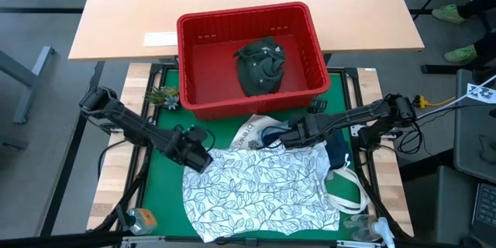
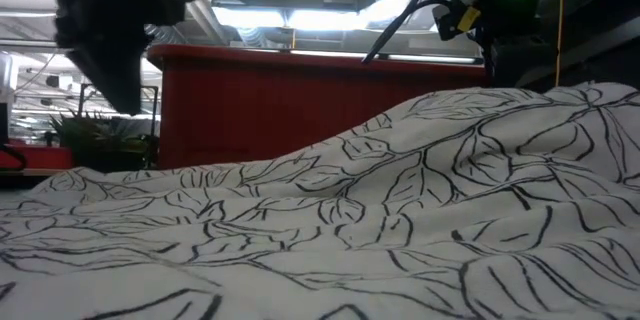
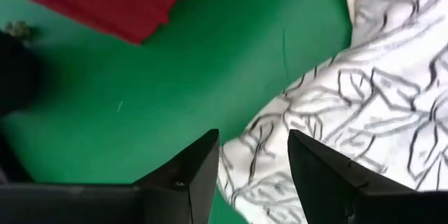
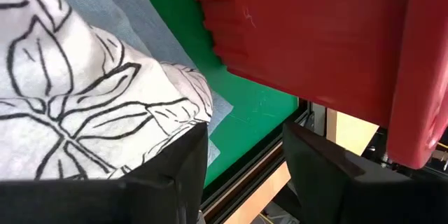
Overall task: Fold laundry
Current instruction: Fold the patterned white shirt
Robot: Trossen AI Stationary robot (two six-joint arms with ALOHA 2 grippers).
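You are looking at the leaf-print garment (image 1: 260,187) lying spread at the surface's (image 1: 159,182) six o'clock for folding, the left pincer (image 1: 203,155) at its ten o'clock corner and the right pincer (image 1: 285,137) at one o'clock, both standing apart, gripping nothing; an olive garment (image 1: 260,65) is waiting in the red basket (image 1: 194,54).

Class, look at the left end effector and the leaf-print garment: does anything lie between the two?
Nothing visible does. The left end effector hangs open right at the garment's far-left corner, with only bare green mat beside it. The red basket sits farther back, out of the way.
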